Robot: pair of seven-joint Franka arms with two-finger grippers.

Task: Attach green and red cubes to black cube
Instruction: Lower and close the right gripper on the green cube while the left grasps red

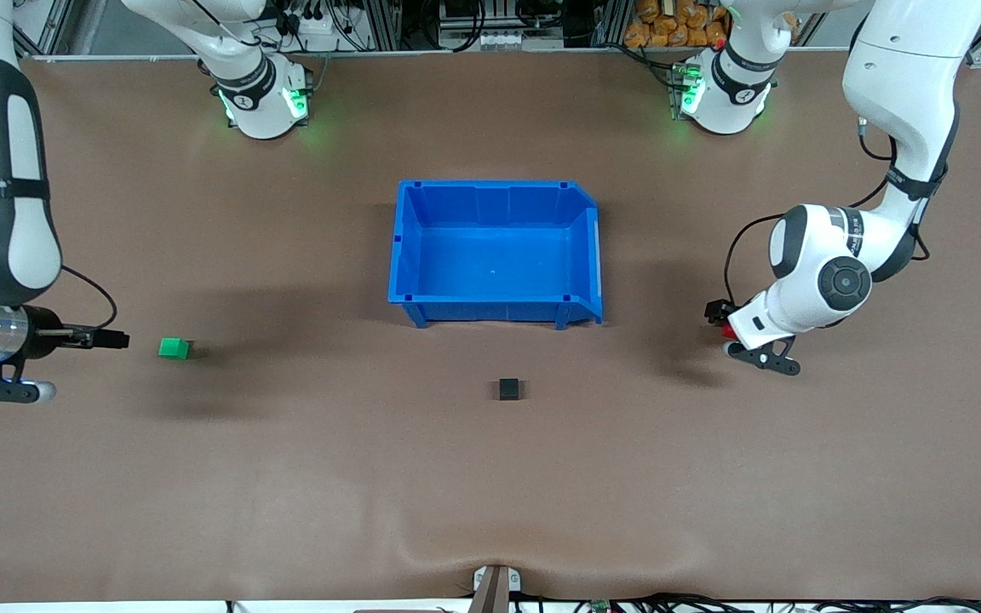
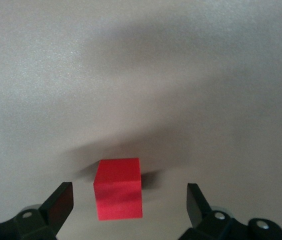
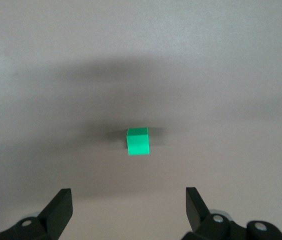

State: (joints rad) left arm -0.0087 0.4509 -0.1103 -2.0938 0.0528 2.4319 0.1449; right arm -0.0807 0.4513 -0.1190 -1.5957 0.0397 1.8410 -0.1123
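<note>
The black cube sits on the table, nearer the front camera than the blue bin. The green cube lies toward the right arm's end of the table; it also shows in the right wrist view. My right gripper is open and empty high above the table. The red cube lies toward the left arm's end and is mostly hidden under the left hand in the front view. My left gripper is low and open around it, with a gap at each finger.
An empty blue bin stands in the middle of the brown table. The table mat has a raised wrinkle at its front edge. Both arm bases stand along the edge farthest from the front camera.
</note>
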